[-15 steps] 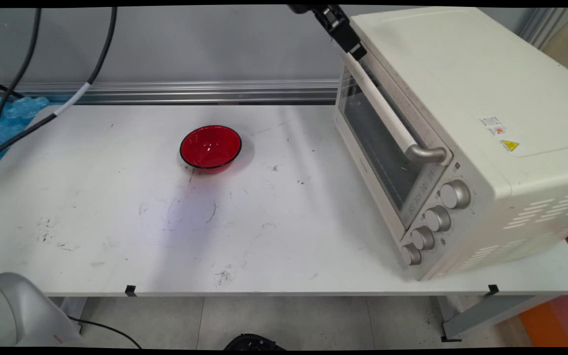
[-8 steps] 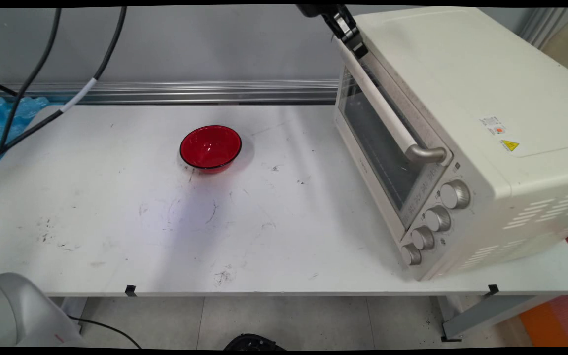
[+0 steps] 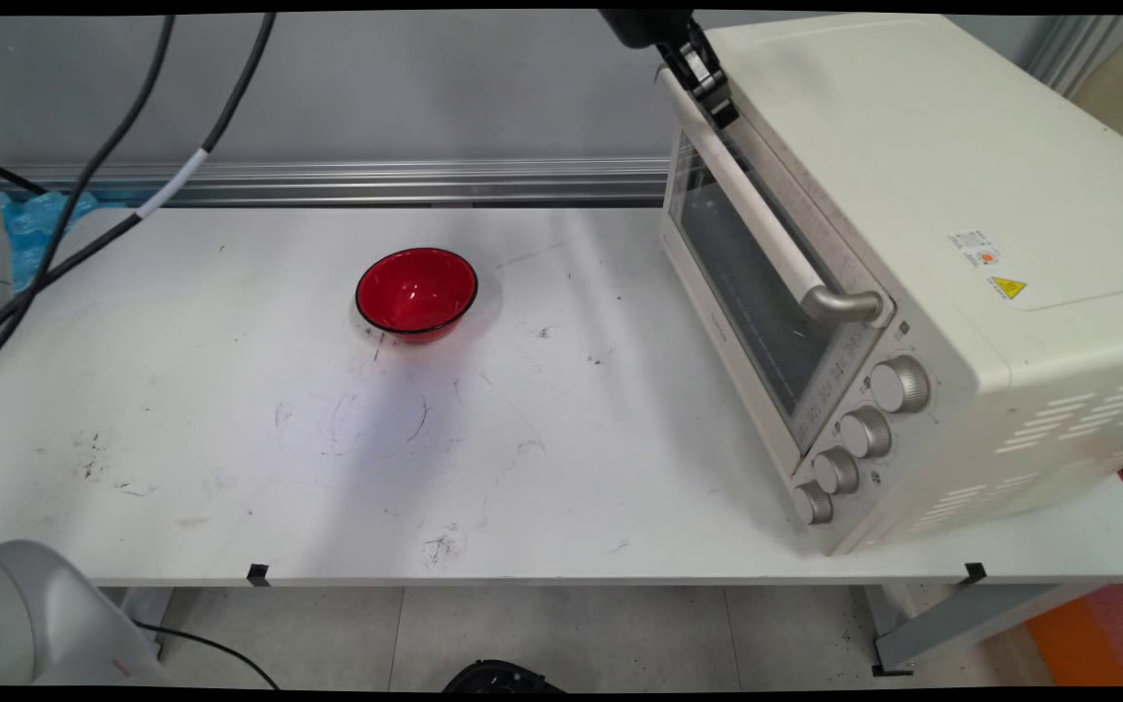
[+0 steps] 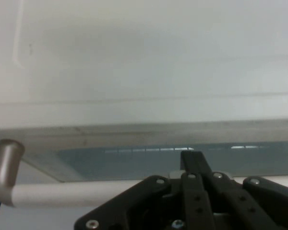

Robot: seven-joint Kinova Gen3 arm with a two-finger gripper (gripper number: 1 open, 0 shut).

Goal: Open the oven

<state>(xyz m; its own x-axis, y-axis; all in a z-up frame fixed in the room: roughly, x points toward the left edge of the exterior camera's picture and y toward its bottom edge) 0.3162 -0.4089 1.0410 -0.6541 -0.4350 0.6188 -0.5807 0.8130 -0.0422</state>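
Since the earlier pictures the gripper (image 3: 711, 90) had slid rightward and a little lower, onto the far end of the oven's handle (image 3: 756, 210), and the black cables (image 3: 172, 182) had swung right. On the white table (image 3: 230, 468), the cream toaster oven (image 3: 912, 195) stood at the right with its door closed. A red bowl (image 3: 416, 292) sat well apart, left of it. Whether the claw was apart or together could not be told.
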